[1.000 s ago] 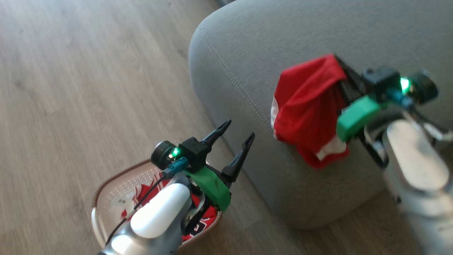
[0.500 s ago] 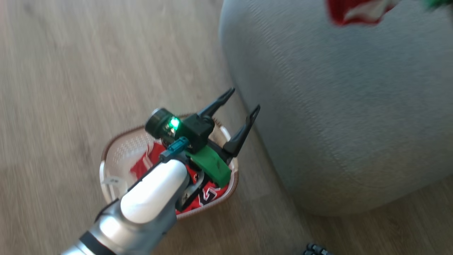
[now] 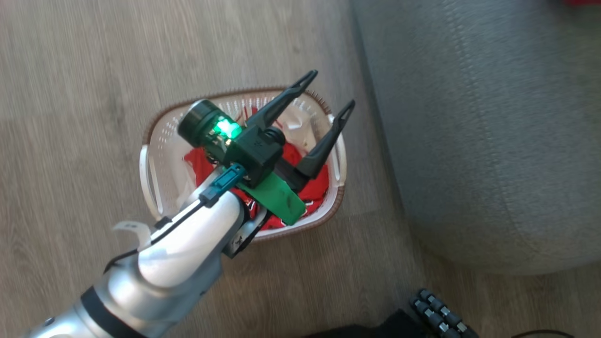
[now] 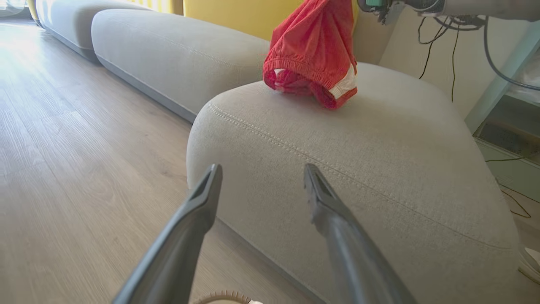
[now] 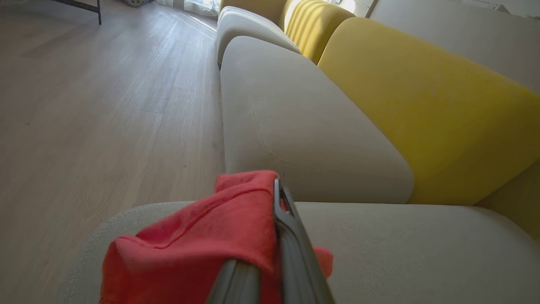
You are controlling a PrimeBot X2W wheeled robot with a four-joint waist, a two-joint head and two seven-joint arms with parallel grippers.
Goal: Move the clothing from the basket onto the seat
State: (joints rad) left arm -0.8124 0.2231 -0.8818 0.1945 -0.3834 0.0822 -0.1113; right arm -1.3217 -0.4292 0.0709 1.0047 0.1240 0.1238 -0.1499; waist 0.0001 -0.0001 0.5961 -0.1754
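Left pincer: my left pincer (image 3: 331,89) sits near the centre of the head view. Its two dark fingers are spread wide with nothing between them, and it is held above the basket.
Basket: the basket (image 3: 162,141) is cream with a brown rim. It stands on the wooden floor (image 3: 70,94), left of centre in the head view, just beside the seat.
Clothing in basket: a red garment (image 3: 315,187) with black-and-white marks lies inside, partly hidden by my arm.
Seat: the seat (image 3: 469,141) is a big grey cushion that takes up the right side of the head view.
Held clothing: red shorts (image 4: 312,55) with white trim hang at the top centre of the left wrist view, over the seat. I cannot tell whether the hem touches the fabric.
Right pincer: my right pincer (image 5: 279,190) is at the bottom centre of its own wrist view. It is clamped tight on the shorts, with red cloth bunched to the left of the fingers.
Background: another grey cushion (image 5: 295,126) and yellow backrests (image 5: 422,105) run toward the top of the right wrist view.
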